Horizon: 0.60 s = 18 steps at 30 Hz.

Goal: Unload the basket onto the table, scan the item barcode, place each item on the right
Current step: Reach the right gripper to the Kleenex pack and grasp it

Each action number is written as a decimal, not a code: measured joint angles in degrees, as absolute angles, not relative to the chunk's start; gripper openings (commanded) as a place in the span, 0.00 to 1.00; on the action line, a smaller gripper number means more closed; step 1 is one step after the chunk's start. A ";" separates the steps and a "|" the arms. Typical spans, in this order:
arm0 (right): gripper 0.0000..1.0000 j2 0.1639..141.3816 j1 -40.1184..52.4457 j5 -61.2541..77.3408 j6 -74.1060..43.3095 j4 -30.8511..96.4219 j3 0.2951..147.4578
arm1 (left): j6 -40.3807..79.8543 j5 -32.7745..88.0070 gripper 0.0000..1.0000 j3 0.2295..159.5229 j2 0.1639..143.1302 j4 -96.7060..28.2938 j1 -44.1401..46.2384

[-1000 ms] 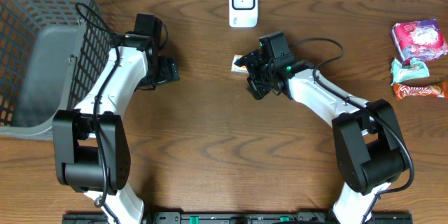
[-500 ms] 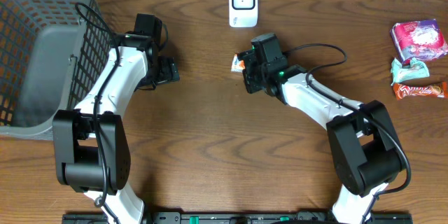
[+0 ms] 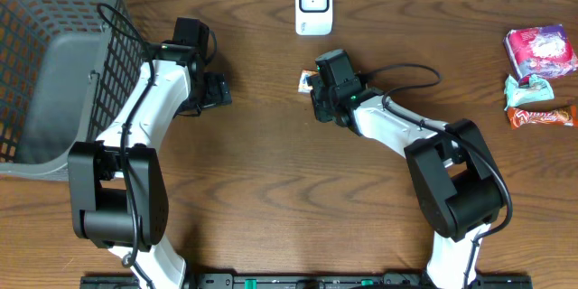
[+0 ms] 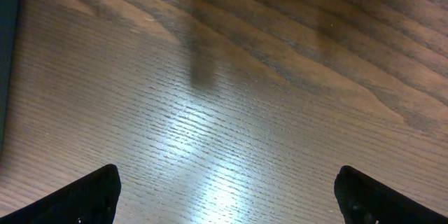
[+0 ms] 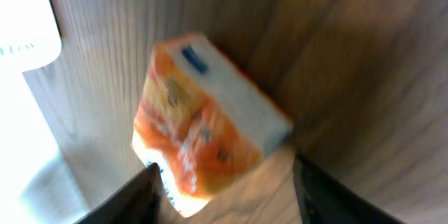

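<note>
The small orange-and-white packet (image 3: 307, 80) lies on the tabletop, a little in from the middle of the far edge and near the white scanner (image 3: 313, 4) that stands at that edge. The two are apart, with bare wood between them. The right gripper (image 3: 320, 92) is right at the packet, and its arm reaches in from the near right corner.

The right wrist view is blurred. There the packet (image 5: 203, 122) lies tilted between the two dark fingers (image 5: 143, 196), with its lower end against the left one. A strip of wood shows between the packet and the other finger. The jaws stand partly apart around it and are not clamped on it (as far as the blur lets one judge). A bright white shape at the left of that view looks like the scanner (image 5: 24, 21).

The left gripper (image 3: 214, 92) hangs over the left half of the tabletop, well apart from the packet. In its own view the left gripper (image 4: 225, 178) has its fingertips spread wide, with nothing but wood grain between them.

A grey wire basket (image 3: 36, 18) fills the far left corner. By the right edge sit three more snacks: a pink packet (image 3: 540, 51), a teal wrapper (image 3: 528, 90) and an orange bar (image 3: 540, 116).
</note>
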<state>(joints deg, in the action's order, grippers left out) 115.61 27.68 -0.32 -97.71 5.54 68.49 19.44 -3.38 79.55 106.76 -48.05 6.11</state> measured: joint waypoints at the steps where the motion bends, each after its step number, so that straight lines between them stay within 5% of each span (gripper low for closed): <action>1: 0.34 115.72 27.40 -0.73 -95.74 5.54 68.49 | 19.44 -3.38 0.98 79.55 106.76 -48.05 6.11; 8: 0.09 115.83 22.81 1.10 -80.42 5.32 68.40 | 19.44 -3.38 0.98 79.55 106.76 -48.05 6.11; 13: 0.33 115.81 18.00 8.71 -71.92 5.15 68.40 | 19.44 -3.38 0.98 79.55 106.76 -48.05 6.11; 18: 0.45 115.81 13.85 18.70 -61.49 5.34 68.40 | 19.44 -3.38 0.98 79.55 106.76 -48.05 6.11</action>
<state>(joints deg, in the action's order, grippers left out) 115.81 13.85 18.70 -61.49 5.34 68.40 19.44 -3.38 79.55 106.76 -48.05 6.11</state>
